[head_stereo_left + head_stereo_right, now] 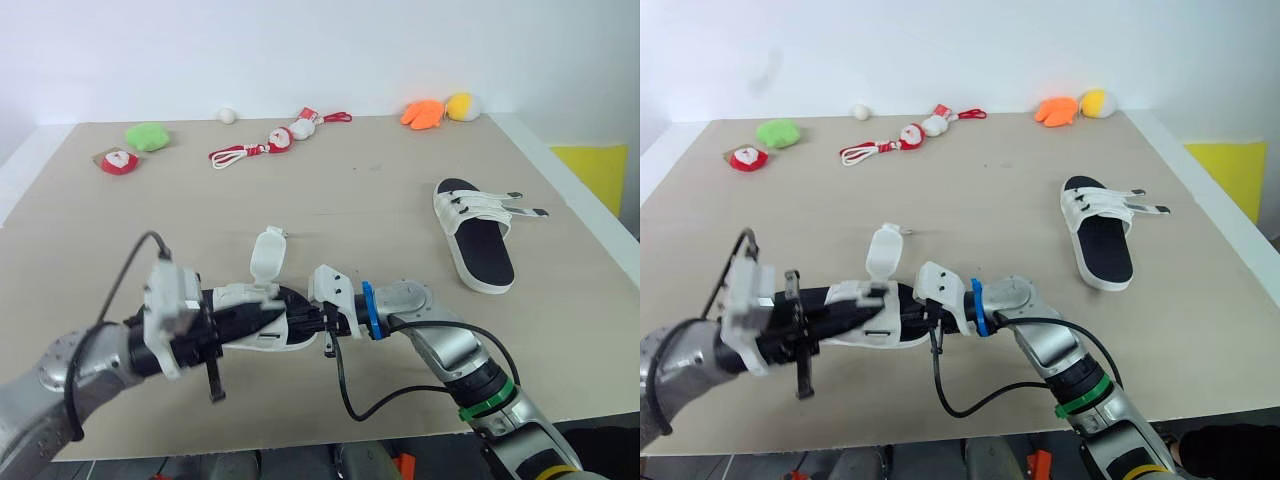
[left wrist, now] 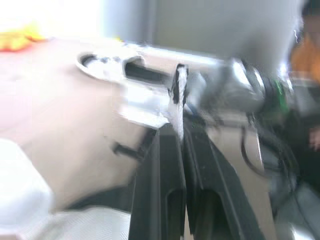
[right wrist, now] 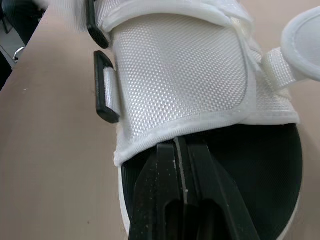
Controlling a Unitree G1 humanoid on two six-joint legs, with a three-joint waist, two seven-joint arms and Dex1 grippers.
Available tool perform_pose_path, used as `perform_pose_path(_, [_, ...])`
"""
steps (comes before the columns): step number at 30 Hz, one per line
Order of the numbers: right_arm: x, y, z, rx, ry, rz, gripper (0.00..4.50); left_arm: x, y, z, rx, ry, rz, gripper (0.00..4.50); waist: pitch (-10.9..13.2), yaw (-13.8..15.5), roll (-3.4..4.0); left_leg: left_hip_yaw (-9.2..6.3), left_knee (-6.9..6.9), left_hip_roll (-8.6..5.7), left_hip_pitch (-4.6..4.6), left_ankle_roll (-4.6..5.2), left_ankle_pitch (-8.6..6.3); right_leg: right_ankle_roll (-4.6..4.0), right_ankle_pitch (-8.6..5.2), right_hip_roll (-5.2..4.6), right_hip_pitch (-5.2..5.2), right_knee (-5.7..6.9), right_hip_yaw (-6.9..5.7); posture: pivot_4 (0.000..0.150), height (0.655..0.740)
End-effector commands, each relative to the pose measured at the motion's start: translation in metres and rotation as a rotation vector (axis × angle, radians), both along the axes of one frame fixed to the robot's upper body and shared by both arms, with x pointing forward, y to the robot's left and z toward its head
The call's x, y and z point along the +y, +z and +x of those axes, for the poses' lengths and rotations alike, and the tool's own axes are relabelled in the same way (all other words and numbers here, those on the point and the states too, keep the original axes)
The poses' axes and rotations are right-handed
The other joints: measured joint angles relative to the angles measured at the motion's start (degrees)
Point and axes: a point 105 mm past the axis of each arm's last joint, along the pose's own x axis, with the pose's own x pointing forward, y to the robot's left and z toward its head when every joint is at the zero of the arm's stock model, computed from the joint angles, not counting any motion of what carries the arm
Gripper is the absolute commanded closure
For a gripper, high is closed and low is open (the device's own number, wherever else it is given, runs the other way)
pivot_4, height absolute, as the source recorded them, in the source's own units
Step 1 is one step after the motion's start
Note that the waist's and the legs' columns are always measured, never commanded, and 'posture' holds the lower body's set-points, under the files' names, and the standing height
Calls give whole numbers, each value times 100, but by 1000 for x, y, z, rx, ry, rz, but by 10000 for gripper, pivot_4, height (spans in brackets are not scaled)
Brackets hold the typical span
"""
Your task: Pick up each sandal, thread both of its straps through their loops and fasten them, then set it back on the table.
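The near sandal (image 1: 250, 294) lies sideways between the two arms, low at the front of the table (image 1: 380, 200). The left pincer (image 2: 181, 131) is pressed narrow on a thin white strap (image 2: 180, 107) above the near sandal. The right pincer (image 3: 179, 145) is pinched on the near sandal from its right end, at the edge of the mesh upper (image 3: 180, 75), just beside a black loop (image 3: 105, 95). One loose flap (image 1: 267, 254) stands up behind the near sandal. The second sandal (image 1: 478, 232) lies well apart, farther back and to its right. Well beyond the near sandal sit a green plush (image 1: 148, 136), a red-and-white cord toy (image 1: 275, 140) and an orange plush (image 1: 422, 114).
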Motion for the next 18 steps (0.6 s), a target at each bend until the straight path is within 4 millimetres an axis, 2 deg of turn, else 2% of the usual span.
perform_pose_path(1, [3, 9, -1, -34, 17, 19, 45000, 7, 18, 5, 32, 31, -90, 44538, 0, 0, 0, 0, -1, 0, 0, 0, 0, 4, 2, 0, 0, 0, 0, 1500, 7400])
perform_pose_path(5, [3, 9, -1, -34, 19, 18, 45000, 17, 22, 17, 123, 81, -180, 44538, 0, 6, 0, -6, -2, 0, -3, 0, 0, 3, 2, 5, 0, 0, 0, 1500, 7400])
perform_pose_path(12, [4, 9, 0, -36, 20, 16, 45000, 34, 33, 45, 128, 201, -278, 44538, -2, 8, -6, -10, 6, -2, -4, -1, 0, -2, 0, 8, 4, 0, 1, 1500, 7400])
perform_pose_path(18, [2, 5, 1, -77, 15, -22, 45000, 38, 12, 59, 230, 214, -259, 44538, -3, 9, -6, -10, 7, -2, -5, -1, 0, 4, 4, 7, 5, 0, 2, 1500, 7400])
